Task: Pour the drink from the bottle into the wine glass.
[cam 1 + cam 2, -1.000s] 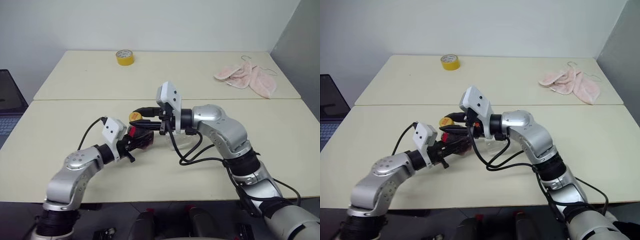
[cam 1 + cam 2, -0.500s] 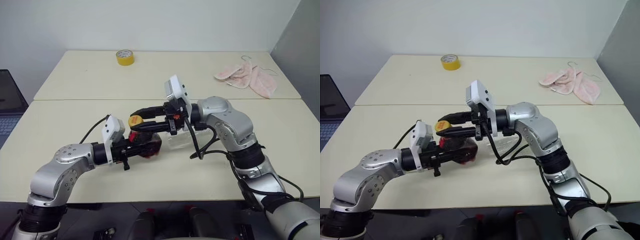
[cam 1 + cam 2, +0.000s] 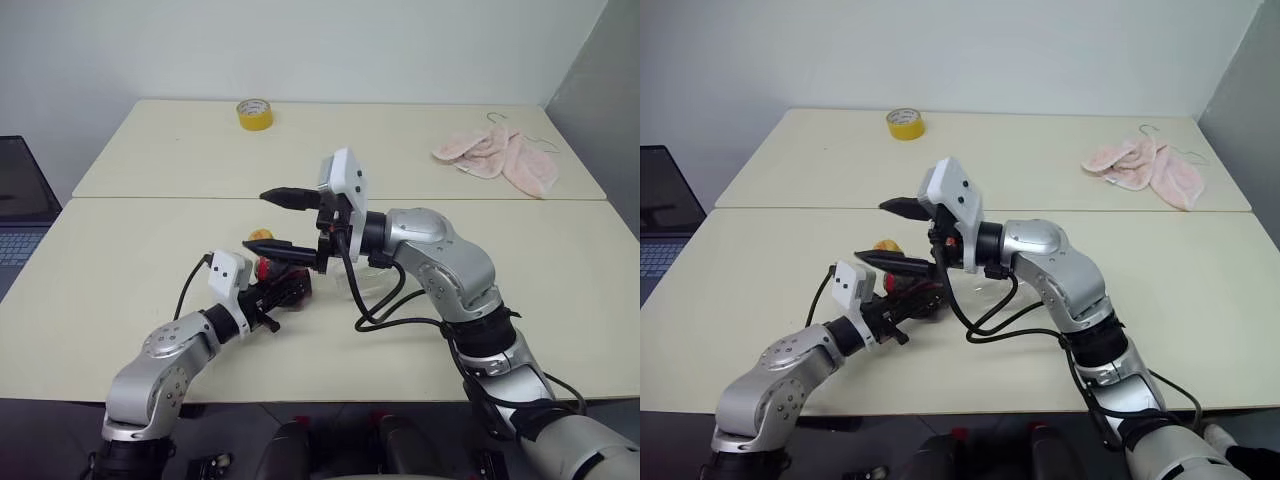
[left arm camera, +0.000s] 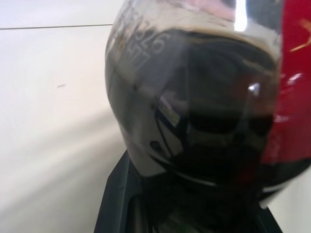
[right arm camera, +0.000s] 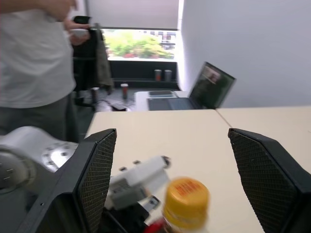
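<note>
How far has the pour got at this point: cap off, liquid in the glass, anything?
Done: the left gripper is shut on the bottle, drink inside. In hand: the right gripper is open around the yellow cap, which sits on the bottle. Left: taking the cap off and pouring; the wine glass shows no dark liquid.

I see a yellow cap (image 5: 186,195) on the bottle (image 4: 194,97), red label band, dark brown drink (image 4: 214,136) inside clear plastic. Black fingers (image 5: 97,165) with cross-hatched pads. Bench (image 3: 120,260) pale cream. Yellow tape roll (image 3: 253,114) near its far edge, pink cloth (image 3: 497,159) at the far right corner.
</note>
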### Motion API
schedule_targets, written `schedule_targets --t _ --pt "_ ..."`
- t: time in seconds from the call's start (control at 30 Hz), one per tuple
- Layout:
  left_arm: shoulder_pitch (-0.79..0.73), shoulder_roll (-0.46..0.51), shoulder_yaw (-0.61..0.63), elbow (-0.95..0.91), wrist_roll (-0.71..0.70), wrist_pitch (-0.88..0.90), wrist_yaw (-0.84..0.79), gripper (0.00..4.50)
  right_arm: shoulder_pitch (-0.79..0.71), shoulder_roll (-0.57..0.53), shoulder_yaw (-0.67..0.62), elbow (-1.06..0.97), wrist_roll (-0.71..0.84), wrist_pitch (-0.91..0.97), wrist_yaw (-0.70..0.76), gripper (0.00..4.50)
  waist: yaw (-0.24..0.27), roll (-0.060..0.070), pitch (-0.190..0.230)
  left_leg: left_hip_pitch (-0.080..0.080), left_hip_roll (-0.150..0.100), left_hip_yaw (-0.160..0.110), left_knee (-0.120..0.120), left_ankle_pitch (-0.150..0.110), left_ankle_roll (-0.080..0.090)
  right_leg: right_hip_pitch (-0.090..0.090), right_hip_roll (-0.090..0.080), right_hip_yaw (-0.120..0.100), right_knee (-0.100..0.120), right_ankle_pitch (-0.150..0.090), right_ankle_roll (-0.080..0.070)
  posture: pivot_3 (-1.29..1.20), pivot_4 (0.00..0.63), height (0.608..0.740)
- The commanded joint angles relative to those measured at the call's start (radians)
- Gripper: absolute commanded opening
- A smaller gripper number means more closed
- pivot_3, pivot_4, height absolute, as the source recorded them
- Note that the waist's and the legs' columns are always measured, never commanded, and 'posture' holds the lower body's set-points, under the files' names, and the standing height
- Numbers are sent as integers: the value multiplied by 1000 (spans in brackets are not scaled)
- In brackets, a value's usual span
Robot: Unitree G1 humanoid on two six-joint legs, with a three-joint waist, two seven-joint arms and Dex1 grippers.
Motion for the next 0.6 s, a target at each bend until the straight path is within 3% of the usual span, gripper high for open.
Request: schedule_targets --t 0.03,0.13,0.6 --pt "-17 -34 46 -11 77 -103 100 796 7 27 -5 -33 -48 -18 -105 3982 -1 0 0 0 0 0 0 0 0 0 0 0 0 0 0 0 150 740" --pt "-30 -49 54 34 149 -166 162 795 11 53 9 -16 -90 -1 -179 3982 -3 0 0 0 0 0 0 1 -1 0 0 0 0 0 0 0 150 740" --pt "-75 -50 -16 58 251 -166 193 794 -23 110 126 48 -172 4 -220 3982 -3 0 0 0 0 0 0 1 -2 0 0 0 0 0 0 0 150 740"
